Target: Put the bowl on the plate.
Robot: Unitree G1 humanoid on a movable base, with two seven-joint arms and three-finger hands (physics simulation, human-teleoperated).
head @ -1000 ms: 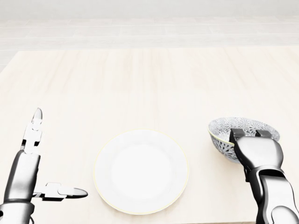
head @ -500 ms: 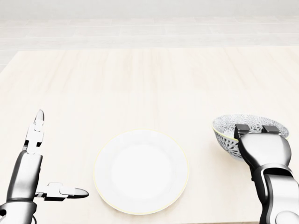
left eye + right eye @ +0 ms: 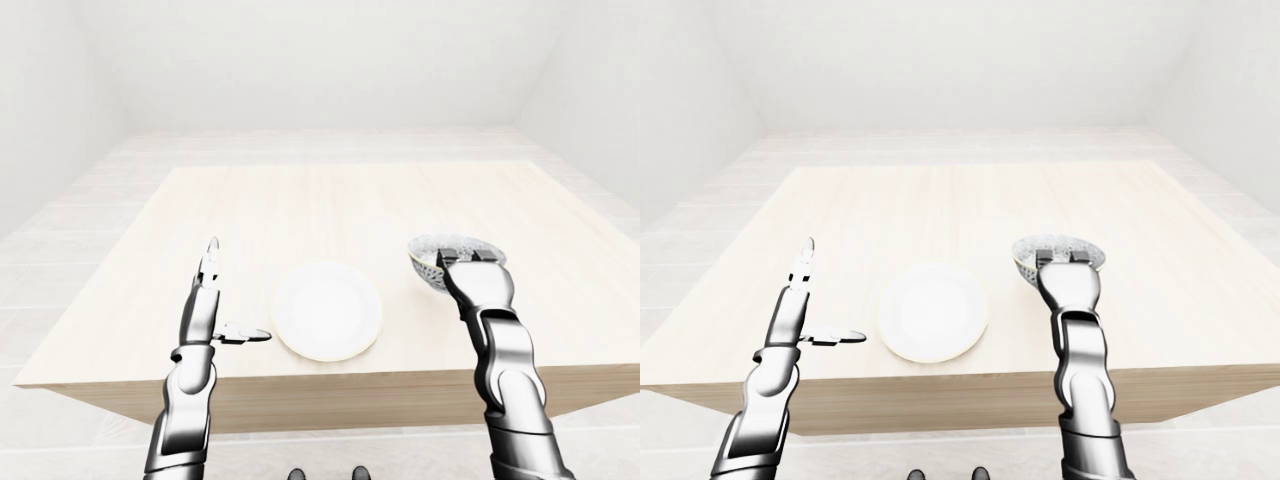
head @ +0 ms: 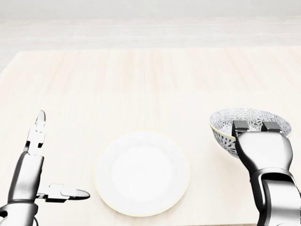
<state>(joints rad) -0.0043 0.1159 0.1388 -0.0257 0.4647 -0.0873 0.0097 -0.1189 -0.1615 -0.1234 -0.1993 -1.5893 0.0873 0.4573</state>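
Observation:
A patterned blue-and-white bowl (image 4: 233, 123) is at the right of the head view, with my right hand (image 4: 254, 127) shut on its near rim and two fingertips hooked inside. The bowl looks tilted and slightly raised above the wooden table (image 4: 141, 80). A plain white plate (image 4: 142, 173) lies on the table to the bowl's left, apart from it and with nothing on it. At the left, my left hand (image 4: 57, 159) is open, fingers pointing up and thumb pointing toward the plate, holding nothing.
The table's near edge (image 3: 330, 382) runs just below the plate and both hands. White floor and pale walls surround the table. Nothing else stands on the wood.
The right hand and the bowl have shifted upward in the head view, first drifting right, then back a little left. The left hand and the plate have stayed almost still.

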